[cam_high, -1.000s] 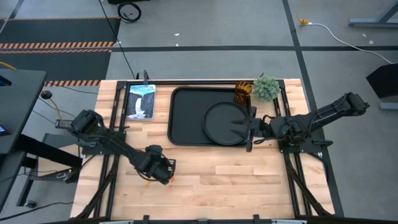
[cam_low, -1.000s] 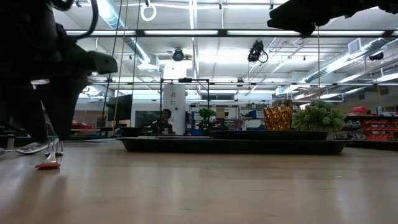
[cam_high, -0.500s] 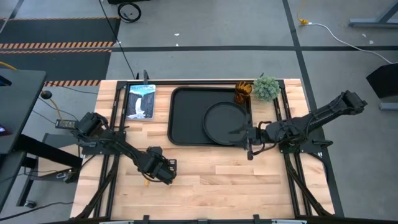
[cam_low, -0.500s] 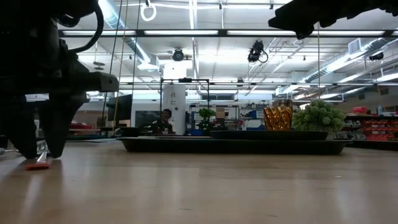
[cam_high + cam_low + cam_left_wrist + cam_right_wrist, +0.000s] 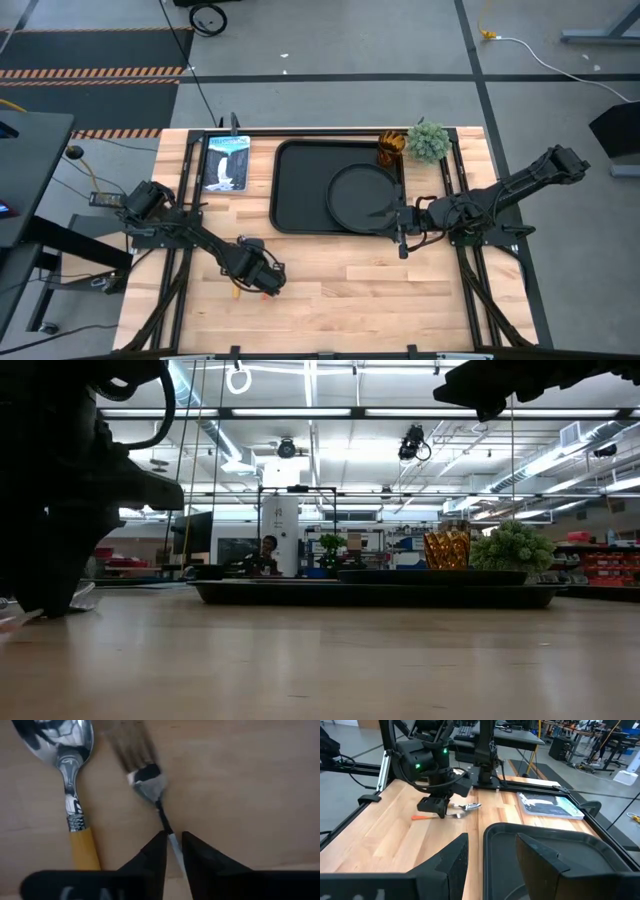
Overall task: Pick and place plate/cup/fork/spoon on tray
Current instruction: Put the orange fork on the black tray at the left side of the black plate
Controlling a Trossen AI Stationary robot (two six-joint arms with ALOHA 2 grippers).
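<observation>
The fork (image 5: 145, 780) lies flat on the wooden table near its front left, beside the spoon (image 5: 75, 795) with the yellow-orange handle. My left gripper (image 5: 174, 840) (image 5: 265, 283) stands down on the table, closing on the fork. The round black plate (image 5: 355, 190) rests in the right half of the black tray (image 5: 300, 170). The amber cup (image 5: 390, 150) stands at the tray's far right corner. My right gripper (image 5: 398, 222) hovers open at the tray's near right corner, with nothing between its fingers. My left gripper has the fork's thin metal stem (image 5: 167, 827) between its two fingers, just behind the tines. The fingers come from above, pointing down, and lie across the stem. The fork lies on the table, and its orange handle (image 5: 420, 817) sticks out beyond the gripper.
A small green plant (image 5: 428, 142) stands on the table right of the cup. A flat picture card (image 5: 226, 162) lies left of the tray. Bare wood stretches across the near half of the table between the two arms.
My left gripper has sunk to the table, drifting slightly toward the near edge, and is closing about the fork's stem. My right gripper has moved slightly toward the table's near edge and then kept still.
</observation>
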